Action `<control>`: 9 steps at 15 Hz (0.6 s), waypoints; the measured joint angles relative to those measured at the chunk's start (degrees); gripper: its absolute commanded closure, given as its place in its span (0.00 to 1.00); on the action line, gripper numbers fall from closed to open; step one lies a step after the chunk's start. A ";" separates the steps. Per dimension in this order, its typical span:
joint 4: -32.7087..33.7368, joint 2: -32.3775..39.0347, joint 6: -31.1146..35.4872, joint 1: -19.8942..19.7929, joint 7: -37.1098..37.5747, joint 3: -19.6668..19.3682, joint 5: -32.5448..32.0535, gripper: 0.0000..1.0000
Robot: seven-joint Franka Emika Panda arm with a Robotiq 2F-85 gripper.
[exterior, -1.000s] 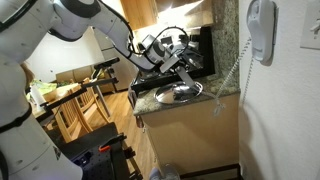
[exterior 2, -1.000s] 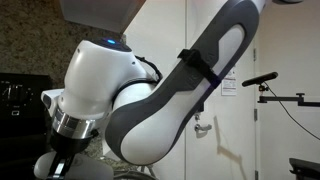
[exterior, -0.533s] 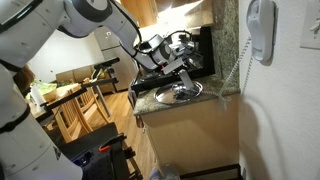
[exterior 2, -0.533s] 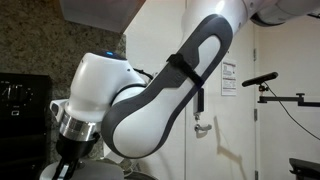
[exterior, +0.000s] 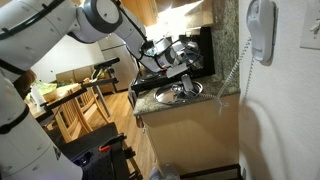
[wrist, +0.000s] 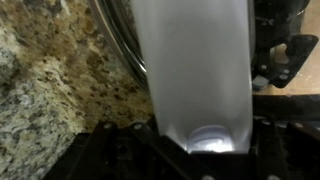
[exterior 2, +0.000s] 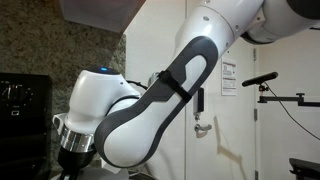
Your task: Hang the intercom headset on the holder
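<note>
- Arm (exterior: pixel 100 18) reaches in from the upper left down to the granite desk (exterior: pixel 226 96). The end effector (exterior: pixel 184 68) hangs just above the steel bowl (exterior: pixel 178 93).
- Wrist view: the intercom headset (wrist: pixel 195 70) fills the middle of the frame as a broad white band running from the top edge to the bottom, with a round bright spot near its lower end.
- Wrist view: dark end effector parts sit on both sides of the headset at the bottom and right edges. The pads press on it, so the headset is gripped.
- Wrist view: the headset lies over the speckled desk (wrist: pixel 45 95). The curved shiny rim of the bowl (wrist: pixel 118 45) shows just beside its left edge.
- The holder (exterior: pixel 262 28) is mounted high on the wall at upper right, well apart from the end effector. A flat white wall plate (exterior: pixel 312 35) is to its right.
- The coiled cord (exterior: pixel 233 68) drops from the bottom of the holder toward the desk edge.
- A dark appliance (exterior: pixel 205 50) stands behind the end effector on the desk.
- In an exterior view the white arm (exterior 2: pixel 150 110) with its black strap blocks most of the frame. Neither headset nor holder can be made out there.
</note>
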 measured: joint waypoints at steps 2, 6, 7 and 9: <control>1.53 0.83 -0.68 -0.41 0.00 0.36 0.00 0.08; 3.30 1.59 -1.67 -0.54 0.05 0.08 -0.98 0.00; 3.38 1.59 -1.79 -0.49 0.08 -0.02 -1.31 0.00; 3.53 1.59 -1.83 -0.18 0.21 -0.50 -2.11 0.00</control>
